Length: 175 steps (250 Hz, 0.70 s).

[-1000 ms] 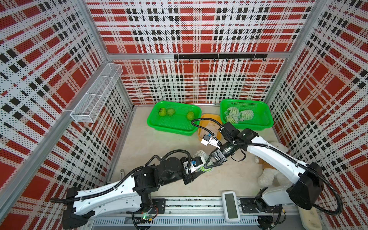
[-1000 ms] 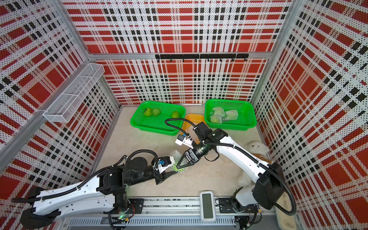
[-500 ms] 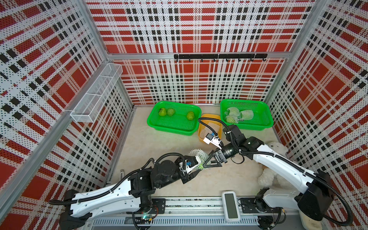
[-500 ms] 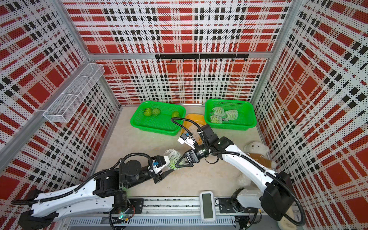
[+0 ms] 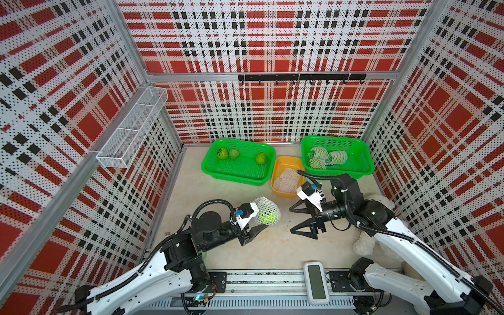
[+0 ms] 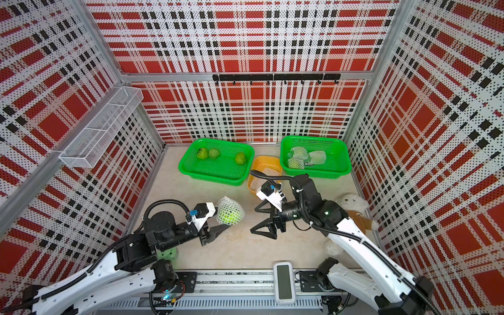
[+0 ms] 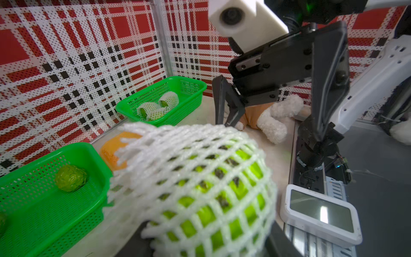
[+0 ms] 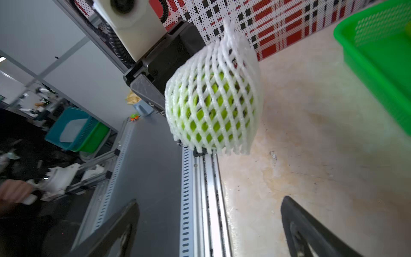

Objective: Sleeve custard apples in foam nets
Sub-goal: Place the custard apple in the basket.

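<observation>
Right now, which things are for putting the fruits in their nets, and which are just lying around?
For the job:
netted custard apple in the left pincer
bare custard apples
spare foam nets
sleeved custard apples
green baskets

Lying about:
plush bear
wire shelf
hook rail

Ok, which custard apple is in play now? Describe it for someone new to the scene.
Find the green basket of bare fruit at the back, then come straight forward. There the left hand grips a custard apple wrapped in a white foam net. It is the only netted fruit outside a basket.
</observation>
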{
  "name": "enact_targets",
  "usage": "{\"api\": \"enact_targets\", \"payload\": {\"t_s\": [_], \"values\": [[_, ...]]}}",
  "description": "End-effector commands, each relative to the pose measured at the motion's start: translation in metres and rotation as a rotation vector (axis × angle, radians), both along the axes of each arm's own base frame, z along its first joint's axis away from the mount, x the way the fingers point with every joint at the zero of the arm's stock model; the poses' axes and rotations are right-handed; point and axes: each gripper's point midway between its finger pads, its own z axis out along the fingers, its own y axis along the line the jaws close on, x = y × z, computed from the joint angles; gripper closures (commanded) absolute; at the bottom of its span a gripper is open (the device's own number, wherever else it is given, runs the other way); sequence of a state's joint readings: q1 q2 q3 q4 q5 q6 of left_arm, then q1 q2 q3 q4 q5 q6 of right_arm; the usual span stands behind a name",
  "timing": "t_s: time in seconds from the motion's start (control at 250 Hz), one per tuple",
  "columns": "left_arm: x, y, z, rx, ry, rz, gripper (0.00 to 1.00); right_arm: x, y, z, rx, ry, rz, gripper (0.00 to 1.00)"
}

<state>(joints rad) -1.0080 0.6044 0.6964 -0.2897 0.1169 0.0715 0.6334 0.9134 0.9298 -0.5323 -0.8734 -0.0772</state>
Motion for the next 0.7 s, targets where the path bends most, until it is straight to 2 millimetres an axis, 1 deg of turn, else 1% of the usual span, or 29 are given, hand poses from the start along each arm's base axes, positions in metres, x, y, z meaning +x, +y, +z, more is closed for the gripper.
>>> {"api": "enact_targets", "payload": {"t_s": [0.0, 0.14, 0.26, 0.352, 0.488, 0.628, 0.696], "values": [[-0.019, -0.002, 0.016, -0.037, 0.037, -0.104, 0.56, 0.02, -0.002, 0.023, 0.111, -0.293, -0.087, 0.0], [-0.025, -0.006, 0.018, 0.003, 0.055, -0.151, 0.57, 0.022, -0.003, 0.032, 0.221, -0.416, -0.116, 0.0], [-0.033, -0.012, 0.023, 0.029, 0.059, -0.23, 0.57, 0.016, 0.006, 0.032, 0.232, -0.412, -0.025, 0.0], [-0.038, -0.016, 0.028, 0.047, 0.077, -0.308, 0.57, 0.009, 0.013, 0.028, 0.245, -0.395, 0.06, 0.0], [-0.043, -0.022, 0.025, 0.095, 0.136, -0.408, 0.58, -0.007, 0.019, 0.022, 0.269, -0.403, 0.149, 0.0], [-0.044, -0.02, 0.023, 0.141, 0.148, -0.439, 0.59, -0.017, 0.027, 0.011, 0.217, -0.451, 0.167, 0.0], [-0.043, -0.018, 0.024, 0.145, 0.154, -0.446, 0.59, -0.017, 0.031, 0.005, 0.169, -0.489, 0.155, 0.0]]}}
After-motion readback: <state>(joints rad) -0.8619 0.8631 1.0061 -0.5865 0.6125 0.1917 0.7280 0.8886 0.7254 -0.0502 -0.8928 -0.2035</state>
